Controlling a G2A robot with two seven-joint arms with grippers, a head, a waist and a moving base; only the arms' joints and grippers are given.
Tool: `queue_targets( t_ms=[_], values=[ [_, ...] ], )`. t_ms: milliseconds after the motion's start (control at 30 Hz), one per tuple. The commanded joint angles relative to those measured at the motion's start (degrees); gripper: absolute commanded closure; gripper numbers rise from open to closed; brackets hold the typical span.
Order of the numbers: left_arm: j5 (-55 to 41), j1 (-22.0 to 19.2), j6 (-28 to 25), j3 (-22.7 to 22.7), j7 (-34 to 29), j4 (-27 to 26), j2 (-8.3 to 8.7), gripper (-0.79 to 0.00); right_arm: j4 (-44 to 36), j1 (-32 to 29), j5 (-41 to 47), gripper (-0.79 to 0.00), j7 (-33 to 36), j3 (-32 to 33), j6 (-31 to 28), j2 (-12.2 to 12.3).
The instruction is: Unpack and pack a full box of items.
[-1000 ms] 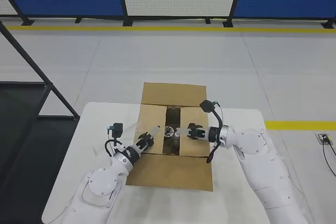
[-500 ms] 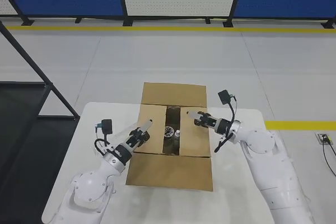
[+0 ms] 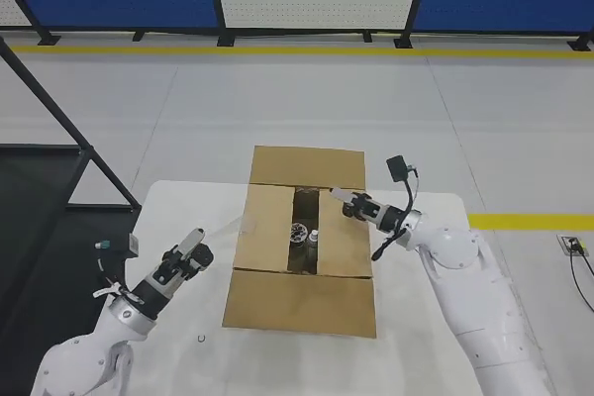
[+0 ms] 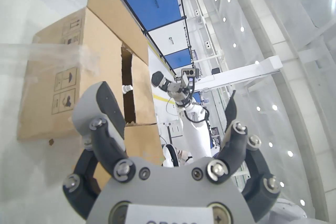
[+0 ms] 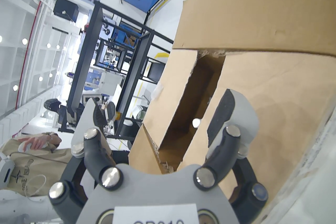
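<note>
Box [image 4: 78,78] side symbols face spread left hand [image 4: 168,95].

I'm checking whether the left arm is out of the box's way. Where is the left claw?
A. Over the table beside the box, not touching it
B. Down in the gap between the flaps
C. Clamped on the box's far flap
A: in the top view the left claw is over the white table, to the side of the cardboard box, with tabletop showing between them; it is open and empty.
</note>
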Motion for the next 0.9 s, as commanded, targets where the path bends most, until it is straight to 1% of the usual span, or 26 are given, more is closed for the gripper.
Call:
queue_targets(
  t_ms=[0,67,100,267,333,400,467,533,667,733,867],
  values=[
    [-0.24,0.92,-0.07,-1.43,-3.47,0.51,0.4,-0.785,5.13,3.57,-1.3,-0.785,-4.31,-1.25,-0.41,-0.47],
    [0.06,1.67,0.09,-2.1,-5.9,1.0,0.72,-0.785,10.36,7.08,-3.75,-0.785,-9.68,-2.28,-0.01,-0.89],
    [0.18,1.97,0.15,-2.49,-6.71,1.19,0.87,-0.785,12.85,8.74,-3.05,-0.785,-10.2,-2.83,-0.96,-1.21],
    [0.07,3.95,0.43,-3.32,-10.3,1.93,1.43,-0.785,25.94,16.59,-4.03,-0.785,-17.06,-4.75,-2.84,-2.44],
    [0.31,4.74,0.46,-3.36,-11.73,2.0,1.65,-0.785,30.37,19.11,-3.74,-0.785,-17.89,-5.44,-3.46,-2.99],
    [0.54,5.4,0.45,-3.07,-13.02,2.06,1.84,-0.785,34.41,21.46,-4.81,-0.785,-20.34,-6.15,-2.95,-3.43],
    [1.23,5.85,0.3,-2.59,-13.56,2.19,2.0,-0.785,38.16,23.36,-4.56,-0.785,-20.5,-6.47,-3.05,-3.82],
    [2.32,6.04,0.1,-1.71,-13.22,2.46,2.09,-0.785,41.09,24.65,-3.95,-0.785,-19.85,-6.73,-3.33,-4.27],
    [4.22,5.85,0.43,0.6,-12.98,2.53,2.25,-0.785,44.93,26.03,-4.4,-0.785,-20.79,-7.59,-3.13,-5.11],
    [5.5,5.72,0.66,1.66,-13.04,2.62,2.36,-0.785,46.08,26.25,-4.16,-0.785,-20.7,-7.8,-3.33,-5.49],
    [5.46,5.7,0.74,1.85,-13.15,2.68,2.37,-0.785,46.23,26.24,-4.07,-0.785,-20.6,-7.82,-3.39,-5.56]
  ],
)
